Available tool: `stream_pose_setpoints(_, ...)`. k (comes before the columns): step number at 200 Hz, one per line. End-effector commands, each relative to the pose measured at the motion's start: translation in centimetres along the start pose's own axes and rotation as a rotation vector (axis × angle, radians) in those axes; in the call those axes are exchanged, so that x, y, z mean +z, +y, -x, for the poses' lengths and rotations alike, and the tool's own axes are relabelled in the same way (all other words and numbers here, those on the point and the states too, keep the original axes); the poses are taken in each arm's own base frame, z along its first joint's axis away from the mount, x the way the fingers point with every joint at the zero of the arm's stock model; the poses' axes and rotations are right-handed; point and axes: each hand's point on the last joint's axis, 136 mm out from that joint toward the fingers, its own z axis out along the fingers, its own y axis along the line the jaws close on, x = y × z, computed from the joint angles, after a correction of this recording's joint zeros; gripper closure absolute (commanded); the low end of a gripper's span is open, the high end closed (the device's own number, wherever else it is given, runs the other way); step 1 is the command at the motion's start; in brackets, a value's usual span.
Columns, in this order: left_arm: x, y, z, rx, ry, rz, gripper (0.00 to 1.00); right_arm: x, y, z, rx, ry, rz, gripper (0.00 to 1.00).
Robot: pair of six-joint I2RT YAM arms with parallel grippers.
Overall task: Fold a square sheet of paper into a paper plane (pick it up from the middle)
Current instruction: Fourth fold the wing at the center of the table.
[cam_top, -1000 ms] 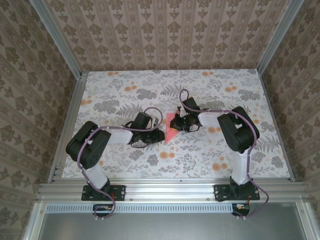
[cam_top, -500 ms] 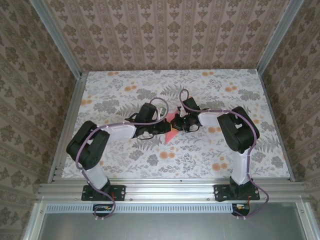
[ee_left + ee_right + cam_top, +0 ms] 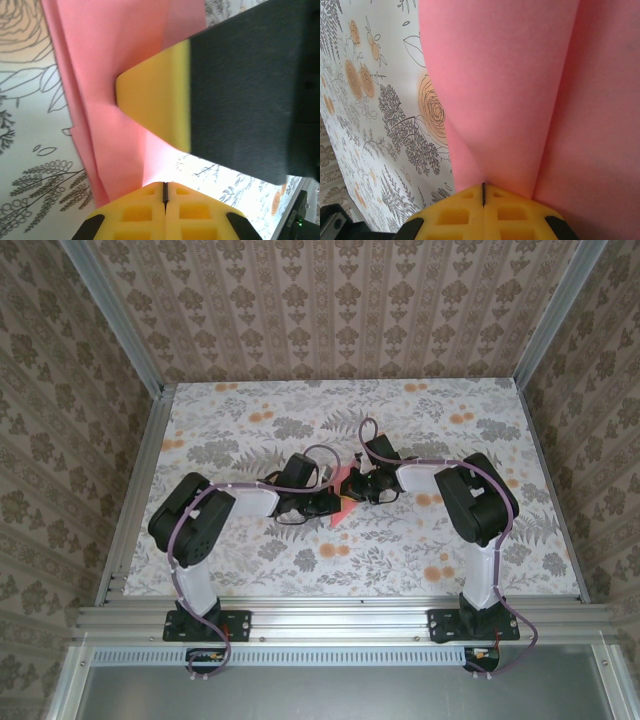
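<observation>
Right hand (image 3: 483, 187) pinches pink paper (image 3: 520, 90) at its edge, mid table (image 3: 450, 540).

The table (image 3: 250, 430), covered in a grey leaf print with orange flowers (image 3: 334, 551) (aluminium rails (image 3: 135, 490) run along its sides), carries folded salmon-pink paper (image 3: 340, 512) near its middle.

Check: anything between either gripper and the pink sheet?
Nothing visible. The right gripper is shut on the square sheet of paper; the left gripper has its closed tips at the sheet's edge close by.
</observation>
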Motion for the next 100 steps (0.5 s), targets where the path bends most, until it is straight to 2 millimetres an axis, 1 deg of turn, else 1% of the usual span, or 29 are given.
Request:
stream_pose_setpoints(1,0.6,2.0,-1.4,-0.029,0.039,0.027,0.99,0.8,-2.7,-0.6,0.033,0.023,-0.097,0.95)
stream_pose_setpoints(35,1.2,4.2,-3.2,-0.076,0.069,0.071,0.99,1.0,-3.0,-0.7,0.035,0.027,-0.105,0.96)
stream_pose_setpoints(55,1.0,4.6,-3.6,-0.080,0.066,0.072,0.99,1.0,-3.1,-0.7,0.034,0.026,-0.108,0.96)
stream_pose_setpoints(68,0.6,3.9,-3.5,-0.070,0.063,0.056,0.99,1.0,-3.1,-0.8,0.034,0.027,-0.109,0.96)
stream_pose_setpoints(100,-1.3,1.0,-2.1,-0.008,0.030,0.006,0.97,1.0,-3.1,-0.7,0.032,0.029,-0.110,0.96)
